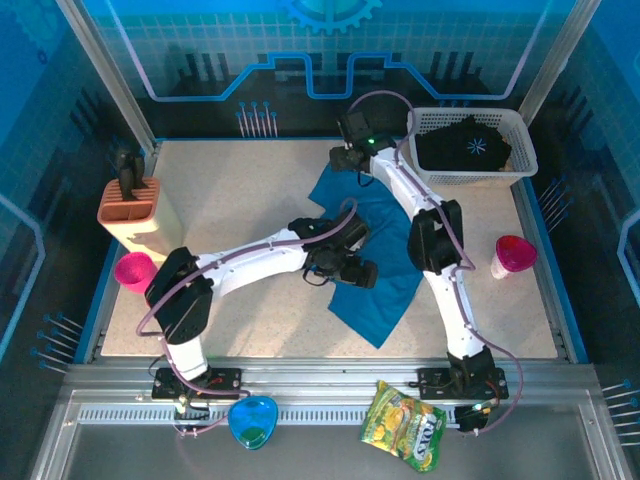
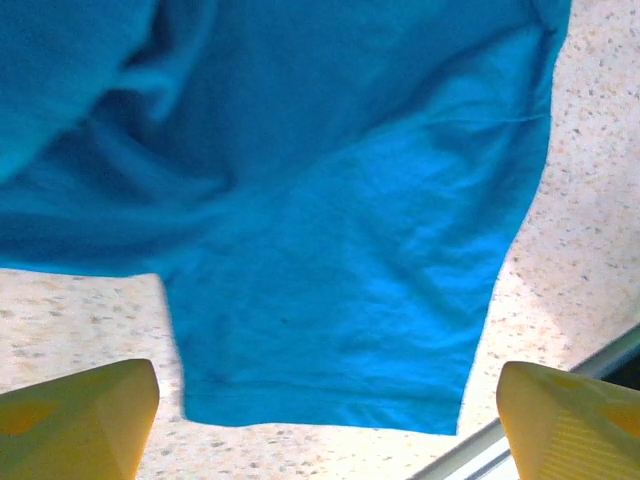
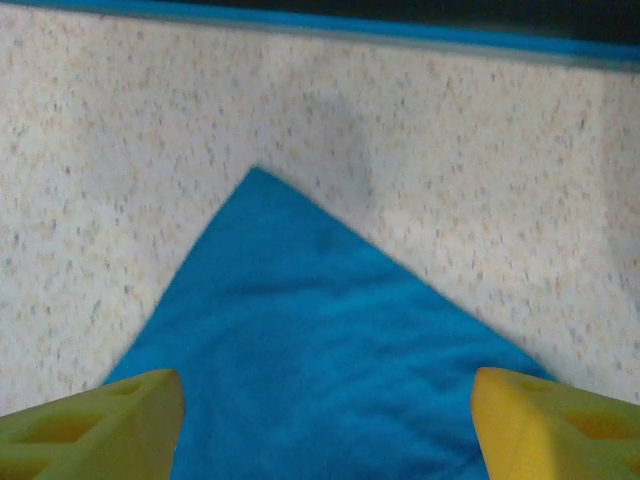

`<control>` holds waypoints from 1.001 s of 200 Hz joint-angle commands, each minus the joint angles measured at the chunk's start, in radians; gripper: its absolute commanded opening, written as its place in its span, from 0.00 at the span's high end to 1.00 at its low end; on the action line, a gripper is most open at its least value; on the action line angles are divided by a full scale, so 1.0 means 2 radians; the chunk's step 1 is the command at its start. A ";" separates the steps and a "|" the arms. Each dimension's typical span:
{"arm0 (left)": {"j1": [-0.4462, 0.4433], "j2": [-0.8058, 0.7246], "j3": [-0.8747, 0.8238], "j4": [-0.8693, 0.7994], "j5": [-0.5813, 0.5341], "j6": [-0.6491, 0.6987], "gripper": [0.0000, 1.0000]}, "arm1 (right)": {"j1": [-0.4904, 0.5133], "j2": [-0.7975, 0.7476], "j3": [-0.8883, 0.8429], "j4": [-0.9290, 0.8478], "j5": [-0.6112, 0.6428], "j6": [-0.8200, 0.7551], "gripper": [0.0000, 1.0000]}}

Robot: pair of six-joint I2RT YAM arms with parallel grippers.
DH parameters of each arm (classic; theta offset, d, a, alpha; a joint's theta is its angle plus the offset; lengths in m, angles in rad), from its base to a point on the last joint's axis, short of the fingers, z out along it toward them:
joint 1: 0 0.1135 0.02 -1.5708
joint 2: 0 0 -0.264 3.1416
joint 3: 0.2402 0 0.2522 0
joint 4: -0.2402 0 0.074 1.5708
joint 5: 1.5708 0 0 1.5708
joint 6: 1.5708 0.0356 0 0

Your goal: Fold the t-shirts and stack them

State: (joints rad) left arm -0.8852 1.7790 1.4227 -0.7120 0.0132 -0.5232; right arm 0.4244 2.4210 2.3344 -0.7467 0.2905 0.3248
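Top external: left gripper [image 1: 358, 272], right gripper [image 1: 341, 159] released over teal shirt [image 1: 375, 305]; black shirt [image 1: 462, 146] in basket [image 1: 527, 150]; cup [image 1: 513, 255] beside.

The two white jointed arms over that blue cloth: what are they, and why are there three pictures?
They are robot arms, a left arm and a right arm, bolted at the near edge of a speckled table. One picture looks down from above. The other two come from a small camera on each wrist, and the yellow wedges there are the left fingers and right fingers. A teal t-shirt lies rumpled on the table, and a black t-shirt sits in the white basket at the far right. Both pairs of fingers stand open over the teal shirt, holding nothing.
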 commanded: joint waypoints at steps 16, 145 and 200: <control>0.043 -0.061 0.007 -0.105 -0.105 0.002 0.09 | -0.002 -0.183 -0.214 0.059 -0.019 0.021 0.23; 0.278 -0.163 -0.250 0.077 -0.002 -0.095 0.26 | 0.057 -0.484 -0.722 0.166 -0.069 0.153 0.47; 0.291 -0.098 -0.253 0.125 0.011 -0.117 0.36 | 0.059 -0.475 -0.754 0.173 -0.075 0.168 0.55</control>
State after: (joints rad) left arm -0.3164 1.5452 0.9283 -0.5148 -0.0010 -0.7242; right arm 0.5301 1.4807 0.8360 -0.4248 0.1467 0.6300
